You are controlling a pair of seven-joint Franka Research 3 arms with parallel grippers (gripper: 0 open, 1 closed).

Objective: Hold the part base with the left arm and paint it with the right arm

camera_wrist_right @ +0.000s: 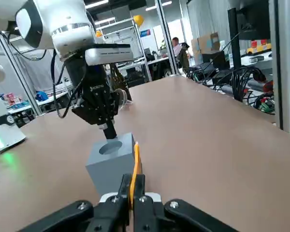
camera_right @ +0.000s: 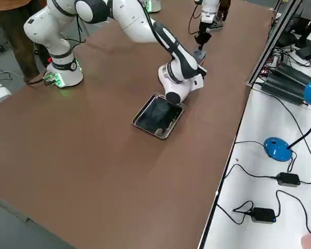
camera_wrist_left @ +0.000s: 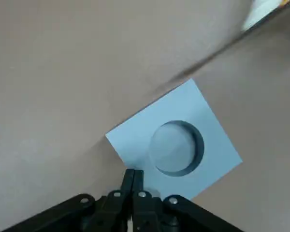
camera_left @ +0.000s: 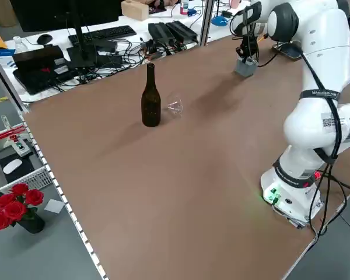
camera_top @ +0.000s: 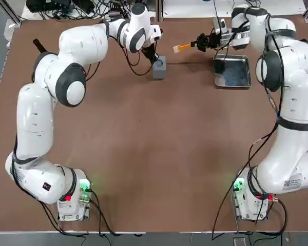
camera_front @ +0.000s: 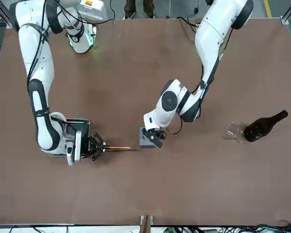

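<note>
Brown tabletop fills my overhead feed, and I take the part base (camera_top: 159, 67) as my landmark: it sits on the far half of the table, well away from both arm bases. My left gripper (camera_top: 155, 57) is directly over the block's near-left corner; on the left wrist camera I see its fingers (camera_wrist_left: 134, 180) pressed together into one narrow tip, hovering above the top face at the edge beside the round hole. To the right of the block, my right gripper (camera_top: 201, 42) holds a brush (camera_top: 182, 47), fingers closed on its orange handle, with the pale tip pointing toward the block and stopping just short of it. Farther right of the block, under that wrist, lies the metal tray (camera_top: 231, 71). Off to the block's left stand a dark bottle (camera_front: 263, 126) and a clear glass (camera_front: 234, 130), side by side.
</note>
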